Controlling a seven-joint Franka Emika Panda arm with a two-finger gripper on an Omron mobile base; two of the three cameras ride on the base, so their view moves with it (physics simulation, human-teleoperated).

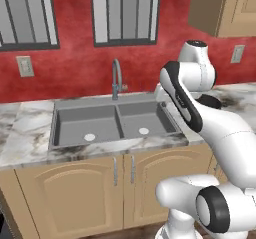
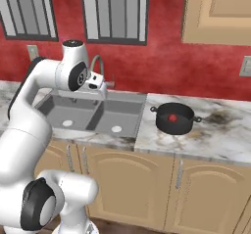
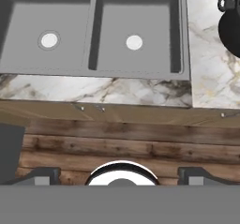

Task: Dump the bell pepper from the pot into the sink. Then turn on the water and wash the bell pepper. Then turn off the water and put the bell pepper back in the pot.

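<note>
Left base view
Sink: grey metal, two basins, a round pale drain in each; set into the marbled bench.
Faucet: thin grey arch, standing behind the divider between the basins.
Arm: white with dark joints, folded up at the right of the sink and covering the bench there.
Writing: none readable on anything.

Right base view
Pot: round, black, small side handles, dark inside; stands upright on the bench just right of the sink.
Bell pepper: small, glossy red, roundish; lies inside the pot, near the middle of its floor.
Sink: both basins hold nothing but their drains.
Labels: none visible on the pot.

Hand view
Gripper: fingertips stand far apart at the bottom edge, nothing between them; it hangs above the wooden floor in front of the cabinets, well apart from the pot.
Pot: a black edge with one handle shows at the top right, on the bench.
</note>
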